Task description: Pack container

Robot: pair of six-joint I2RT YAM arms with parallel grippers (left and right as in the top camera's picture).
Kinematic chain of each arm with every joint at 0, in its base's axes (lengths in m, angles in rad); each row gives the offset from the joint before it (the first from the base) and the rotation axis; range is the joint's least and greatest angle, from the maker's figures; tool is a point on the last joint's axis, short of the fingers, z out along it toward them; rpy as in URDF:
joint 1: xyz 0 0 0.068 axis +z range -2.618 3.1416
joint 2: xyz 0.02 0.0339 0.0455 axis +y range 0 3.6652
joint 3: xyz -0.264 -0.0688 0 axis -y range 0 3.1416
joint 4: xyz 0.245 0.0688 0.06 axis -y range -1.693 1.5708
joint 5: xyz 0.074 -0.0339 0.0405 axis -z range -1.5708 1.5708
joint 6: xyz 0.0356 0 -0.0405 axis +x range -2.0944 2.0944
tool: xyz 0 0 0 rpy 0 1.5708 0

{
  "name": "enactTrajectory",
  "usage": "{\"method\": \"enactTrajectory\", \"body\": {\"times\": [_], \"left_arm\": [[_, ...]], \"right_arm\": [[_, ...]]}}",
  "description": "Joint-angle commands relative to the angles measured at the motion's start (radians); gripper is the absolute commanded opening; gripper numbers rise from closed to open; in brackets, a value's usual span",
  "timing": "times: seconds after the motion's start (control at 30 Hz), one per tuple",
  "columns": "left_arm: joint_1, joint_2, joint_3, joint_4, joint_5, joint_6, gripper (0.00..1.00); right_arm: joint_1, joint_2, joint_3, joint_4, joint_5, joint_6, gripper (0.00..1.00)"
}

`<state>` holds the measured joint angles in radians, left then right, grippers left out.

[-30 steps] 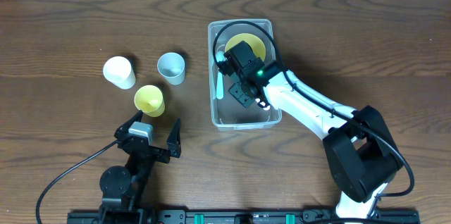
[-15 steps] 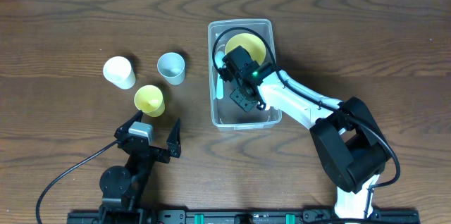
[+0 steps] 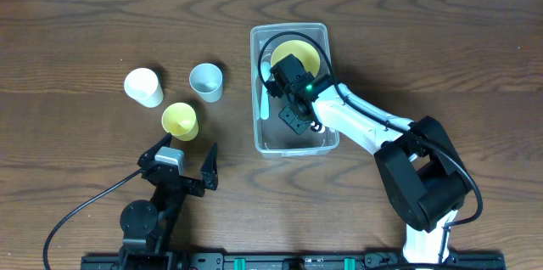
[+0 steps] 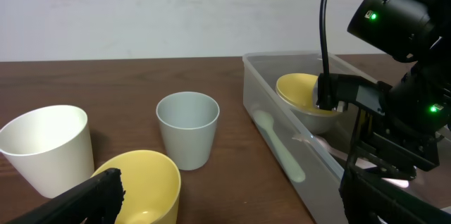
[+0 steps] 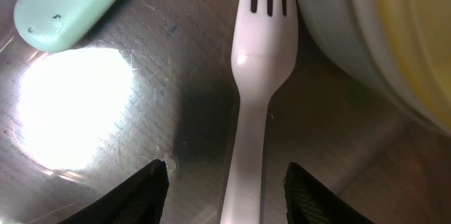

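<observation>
Dark wood-grain table (image 3: 441,41) under the container (image 3: 288,149), pale wall (image 4: 141,13) behind.

Right arm (image 3: 365,126): white shells, black joints, green LED (image 3: 307,88) lit on its black wrist housing, black cable (image 3: 293,34) looped at 12 o'clock. Left arm (image 3: 144,219) and left tool (image 3: 190,144): all black, with a grey block (image 3: 170,158) on top.

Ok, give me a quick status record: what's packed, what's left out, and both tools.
container: clear tub, right of the cups
inside: yellow bowl, mint utensil, white fork
outside: white cup, grey cup, yellow cup
right tool: open, low in the container, fork between fingers
left tool: open, empty, near yellow cup
</observation>
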<state>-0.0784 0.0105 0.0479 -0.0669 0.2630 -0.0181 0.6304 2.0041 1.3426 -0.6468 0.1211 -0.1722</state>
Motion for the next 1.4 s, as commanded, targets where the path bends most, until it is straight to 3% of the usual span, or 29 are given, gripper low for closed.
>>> {"method": "enactTrajectory", "body": {"times": [0.0,0.33,0.57,0.97,1.2,1.37], "left_arm": [[0.005,-0.005,-0.029,-0.014,0.007,0.006,0.98],[0.005,-0.005,-0.029,-0.014,0.007,0.006,0.98],[0.005,-0.005,-0.029,-0.014,0.007,0.006,0.98],[0.005,-0.005,-0.029,-0.014,0.007,0.006,0.98],[0.005,-0.005,-0.029,-0.014,0.007,0.006,0.98],[0.005,-0.005,-0.029,-0.014,0.007,0.006,0.98]], "right_arm": [[-0.011,0.011,0.011,-0.002,0.002,0.015,0.55],[-0.012,0.011,0.004,-0.001,0.002,0.018,0.55],[-0.012,0.011,-0.016,0.001,0.002,0.022,0.61],[-0.012,0.054,-0.018,0.002,-0.026,0.037,0.58],[-0.010,0.080,-0.018,0.011,-0.035,0.037,0.55],[-0.010,0.080,-0.018,0.015,-0.035,0.037,0.40]]}}
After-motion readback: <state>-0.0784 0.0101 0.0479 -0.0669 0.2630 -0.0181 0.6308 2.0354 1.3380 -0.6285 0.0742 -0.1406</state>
